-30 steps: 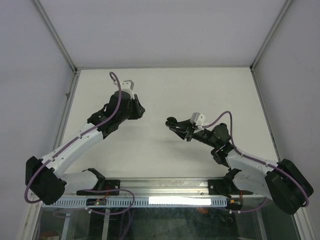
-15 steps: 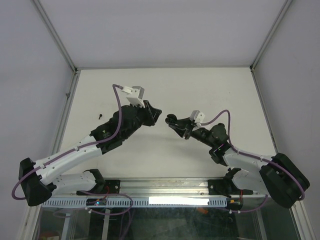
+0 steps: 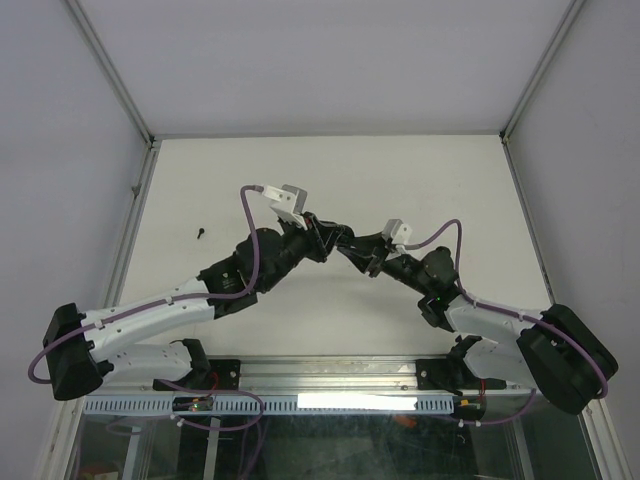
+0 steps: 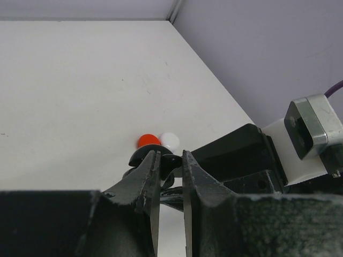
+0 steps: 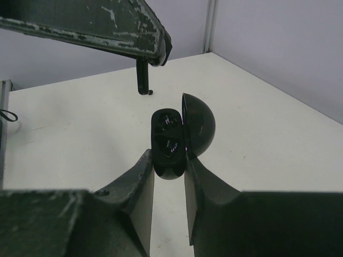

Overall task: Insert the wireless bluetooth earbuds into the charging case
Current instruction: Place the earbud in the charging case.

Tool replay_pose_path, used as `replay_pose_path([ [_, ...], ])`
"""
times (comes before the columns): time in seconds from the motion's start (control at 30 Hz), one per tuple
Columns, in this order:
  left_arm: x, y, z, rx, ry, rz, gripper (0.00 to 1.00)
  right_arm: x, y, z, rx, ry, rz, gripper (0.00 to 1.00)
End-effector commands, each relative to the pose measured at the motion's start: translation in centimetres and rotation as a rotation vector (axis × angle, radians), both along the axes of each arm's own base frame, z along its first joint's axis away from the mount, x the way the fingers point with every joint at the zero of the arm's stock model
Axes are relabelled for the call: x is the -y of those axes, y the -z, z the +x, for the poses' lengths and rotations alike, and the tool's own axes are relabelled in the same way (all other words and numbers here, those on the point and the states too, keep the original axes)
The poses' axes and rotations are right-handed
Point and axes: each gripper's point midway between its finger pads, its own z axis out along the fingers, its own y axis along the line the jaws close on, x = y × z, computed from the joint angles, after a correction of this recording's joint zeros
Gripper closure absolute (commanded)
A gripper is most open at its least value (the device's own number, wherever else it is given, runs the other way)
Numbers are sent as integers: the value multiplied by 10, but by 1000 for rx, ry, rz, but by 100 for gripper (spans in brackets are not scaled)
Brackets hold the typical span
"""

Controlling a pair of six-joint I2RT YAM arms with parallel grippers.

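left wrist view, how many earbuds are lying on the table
2: a red earbud and a white earbud, side by side on the table just beyond the jaws. Others may be hidden behind them.

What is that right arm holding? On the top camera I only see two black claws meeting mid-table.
Observer: The right wrist camera shows the right gripper shut on a black case, its lid open.
Visitor: Is anything small lying near it?
Observer: Yes. The left wrist camera shows a red piece and a white piece side by side, just past the tips of the left gripper. I cannot tell whether they rest on the table.
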Motion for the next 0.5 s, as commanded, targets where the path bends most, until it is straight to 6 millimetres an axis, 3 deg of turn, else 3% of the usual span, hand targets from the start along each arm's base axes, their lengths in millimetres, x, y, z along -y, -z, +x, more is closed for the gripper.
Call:
replay_pose_path([
  [0.0,13,-19,-3,102,35,-48,95,-3,-33,-4,80,-21,75,100],
  [0.47,26,2,-6,146,60,41,95,1,-36,-6,89,-12,81,100],
])
